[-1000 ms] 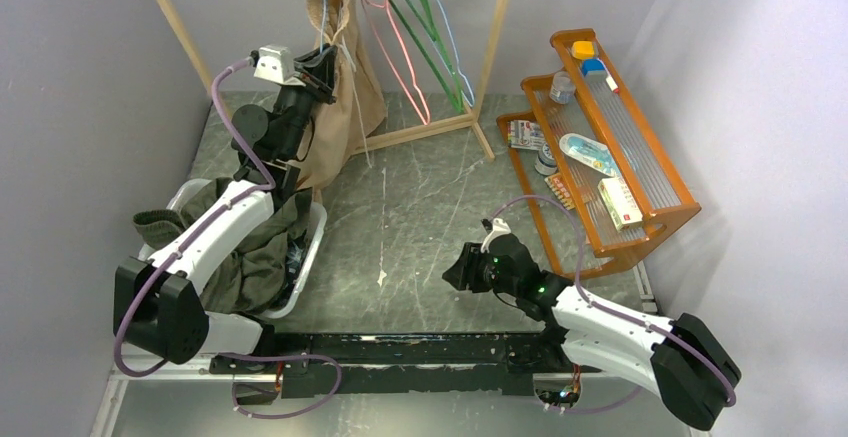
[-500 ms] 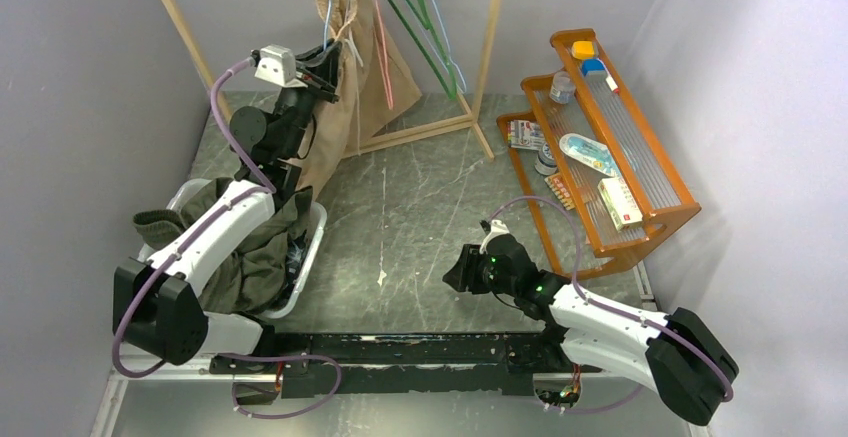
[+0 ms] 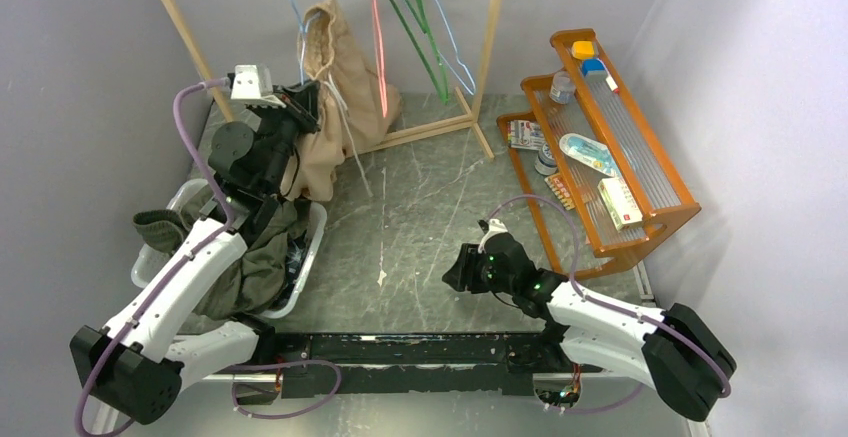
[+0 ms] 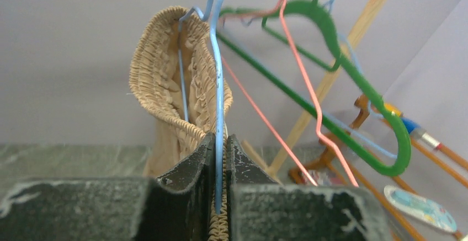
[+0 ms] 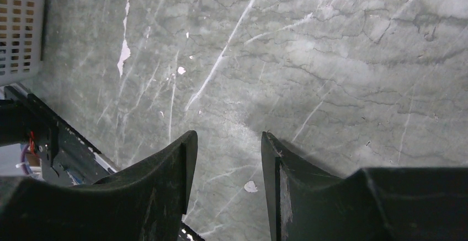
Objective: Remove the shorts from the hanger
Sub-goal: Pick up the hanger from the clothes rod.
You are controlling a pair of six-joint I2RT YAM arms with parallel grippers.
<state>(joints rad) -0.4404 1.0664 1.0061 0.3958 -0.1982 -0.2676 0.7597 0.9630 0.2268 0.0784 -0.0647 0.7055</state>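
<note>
Your rail (image 3: 493, 27) stands at the table's (image 3: 420, 217) far edge, hung shorts (image 3: 350, 67) toward its left. Basket (image 3: 312, 242) with piled shorts (image 3: 255, 267) at near-left corner; shelf (image 3: 630, 147) along right edge.

L gripper (image 4: 219, 155) pinched shut on tan shorts (image 4: 157, 81), blue hanger (image 4: 218, 86) wire between jaws; green hanger (image 4: 342, 59) & pink hanger (image 4: 301, 67) at right.

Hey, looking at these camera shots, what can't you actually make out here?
- Top view: top of the wooden rack, cut by the upper edge.
- Top view: basket contents under the olive shorts, covered by the left arm.
- Left wrist view: lower part of the tan shorts, behind the left fingers.
- Top view: labels of items on the orange shelf, too small.
</note>
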